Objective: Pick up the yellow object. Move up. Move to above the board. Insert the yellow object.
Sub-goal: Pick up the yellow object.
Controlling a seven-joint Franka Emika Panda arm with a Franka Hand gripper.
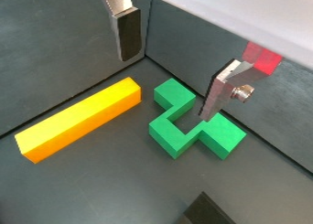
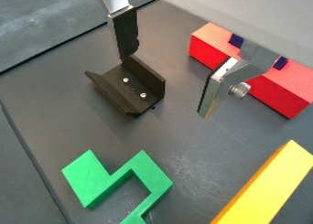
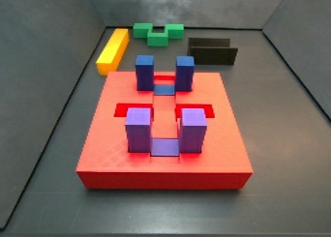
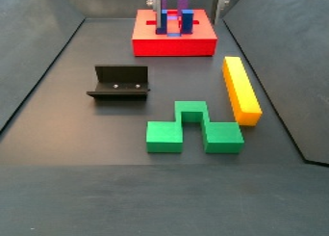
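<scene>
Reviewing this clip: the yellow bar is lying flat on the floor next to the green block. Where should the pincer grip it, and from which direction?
Probably at mid-length, from straight above, closing across the narrow width of the yellow bar. It lies flat with both long sides exposed; the green block sits near one end only, not touching. The pincer hangs open above the floor, holding nothing.

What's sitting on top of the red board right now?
On the board stand two blue posts and two purple posts; its slots look empty, though the posts hide part. The open claw holds nothing; the yellow bar lies on the floor.
</scene>
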